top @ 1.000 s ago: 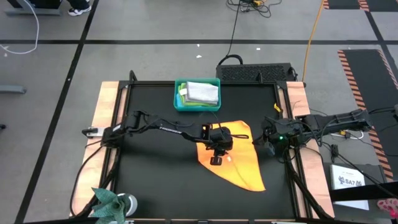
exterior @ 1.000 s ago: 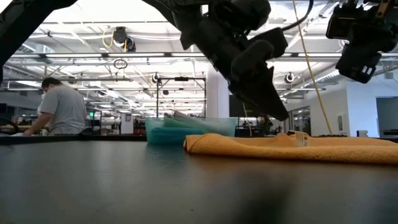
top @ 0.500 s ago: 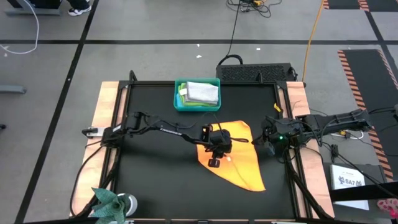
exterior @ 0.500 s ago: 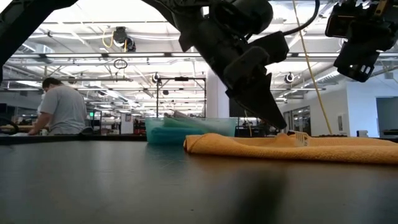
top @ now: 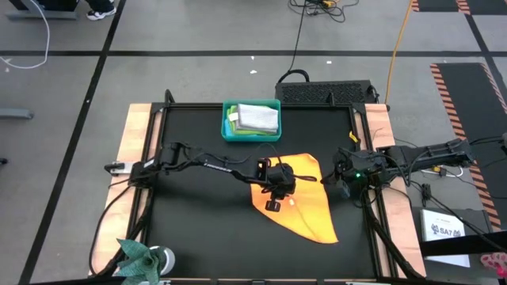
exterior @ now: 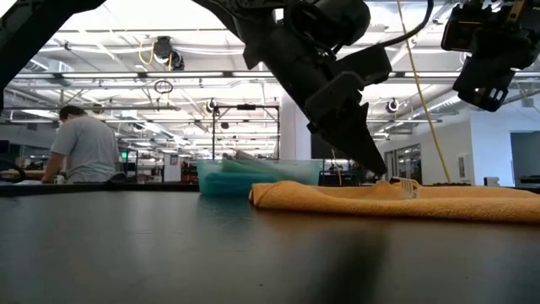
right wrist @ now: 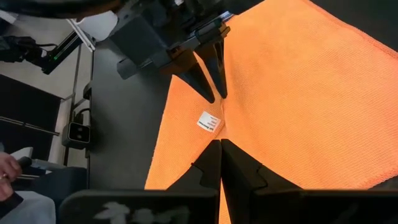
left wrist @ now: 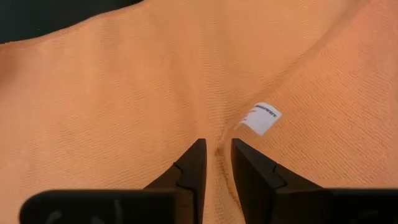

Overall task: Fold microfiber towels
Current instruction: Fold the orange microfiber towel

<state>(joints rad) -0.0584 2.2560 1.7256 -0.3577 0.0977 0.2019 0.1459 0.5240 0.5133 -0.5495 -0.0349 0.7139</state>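
Right now the orange-yellow towel [top: 295, 199] lies spread on the black worktop [top: 190, 229], and it is the one being worked. A ridge of its cloth runs up between the fingers [left wrist: 194, 171] of the left gripper [top: 273, 205], which stand close together, tips just above the fabric, not yet pinching that ridge; a small white label [left wrist: 260, 117] sits just beyond the fingertips. I'd say the pinch to come is meant to gather enough cloth to lift and carry over for a fold. The right gripper [right wrist: 220, 163] hovers above the towel's far side with its fingers pressed together, holding nothing, seemingly waiting its turn. Well beyond both sets of fingers, the teal bin [top: 230, 131] holds a light grey towel [top: 258, 117] and a lime green one [top: 234, 119], seemingly already folded.
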